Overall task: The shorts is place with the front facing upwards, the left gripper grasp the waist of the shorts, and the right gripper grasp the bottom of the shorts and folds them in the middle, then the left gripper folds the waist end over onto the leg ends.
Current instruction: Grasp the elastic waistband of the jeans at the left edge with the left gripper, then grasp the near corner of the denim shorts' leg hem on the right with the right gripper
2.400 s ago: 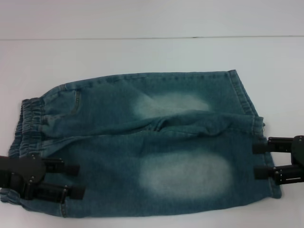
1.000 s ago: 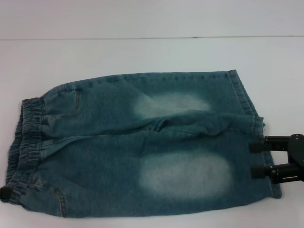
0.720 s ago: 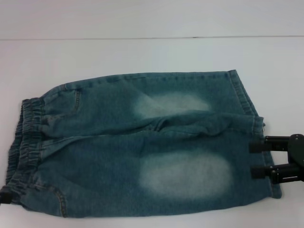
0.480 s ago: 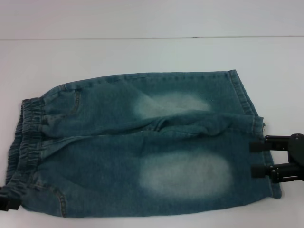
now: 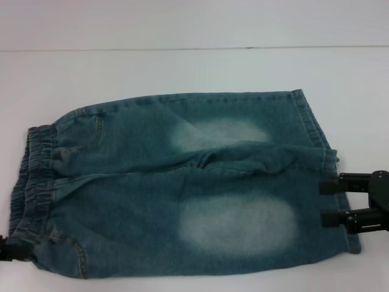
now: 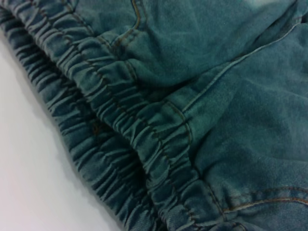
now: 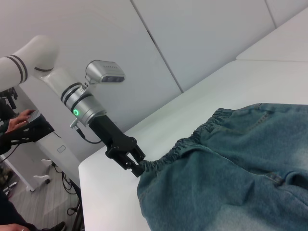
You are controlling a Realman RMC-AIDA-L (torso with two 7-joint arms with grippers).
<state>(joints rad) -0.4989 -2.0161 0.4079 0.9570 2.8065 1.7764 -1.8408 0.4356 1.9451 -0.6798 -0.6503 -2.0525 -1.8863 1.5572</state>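
**Inspector:** Head view shows the shorts (image 5: pixel 182 182) lying flat on the white table (image 5: pixel 194 67), not yet folded, the two legs side by side. The waist (image 5: pixel 33 182) lies at the left; the bottom of the shorts (image 5: pixel 322 158) lies at the right.

**Assistant:** Where are the grippers?

**Inspector:** The left gripper (image 5: pixel 11 250) sits at the near-left corner of the waistband, mostly out of the head camera's sight. The right wrist view shows it better (image 7: pixel 134 166): its fingers meet the gathered elastic at the corner and are still closing on it. I judge it is only just taking hold of the waist, though the contact itself is small in that view. The left wrist view shows only ruched elastic and denim, no fingers.

**Assistant:** And the right gripper?

**Inspector:** The right gripper (image 5: pixel 331 202) hovers at the near-right hem, its two fingers apart and above the cloth edge. It grips nothing.

**Assistant:** Risks from here?

**Inspector:** Three, in my judgement. First, the left grip is at the very corner; it may hold only one layer of elastic, so the lower layer would trail when the waist is carried over. Second, a corner hold lets the far side of the waistband sag, giving a skewed fold. Third, the crease running through the middle of the cloth may bunch under the fold. The right gripper's fingers hover over the hem and could be covered or snagged when the waist lands on the leg ends.
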